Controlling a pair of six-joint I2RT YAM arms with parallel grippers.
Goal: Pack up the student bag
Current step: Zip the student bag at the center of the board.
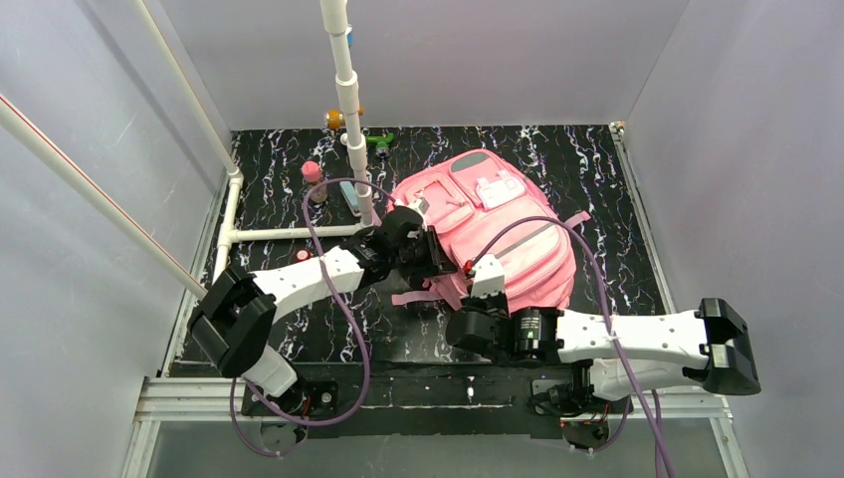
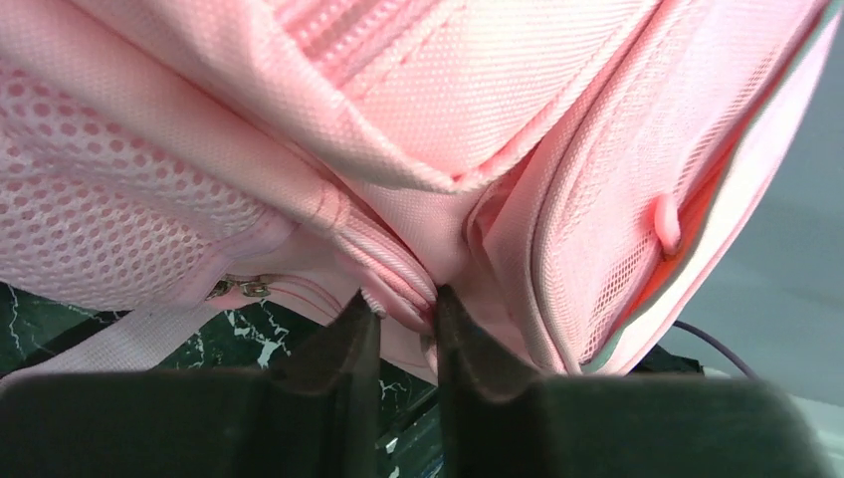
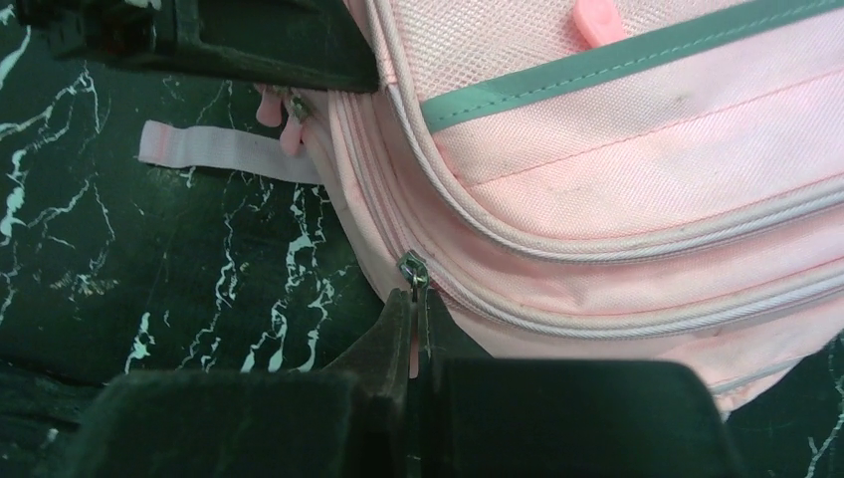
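The pink student bag [image 1: 498,224] lies on the black marbled table [image 1: 597,169], its white patch [image 1: 498,189] facing up. My left gripper [image 1: 430,254] is at the bag's near left corner, shut on a fold of the bag's piped edge [image 2: 403,289]. My right gripper [image 1: 485,289] is at the bag's near edge, shut on a zip pull [image 3: 415,299] whose metal slider [image 3: 412,267] shows just above the fingertips. The bag fills most of the left wrist view [image 2: 448,129] and the upper right part of the right wrist view [image 3: 617,199].
A white pipe frame [image 1: 343,90] stands at the back left. Near it are a pink bottle [image 1: 314,177], an orange item [image 1: 335,119], a green item [image 1: 379,141] and a light blue object [image 1: 350,197]. A loose pink strap [image 3: 229,151] lies on the table.
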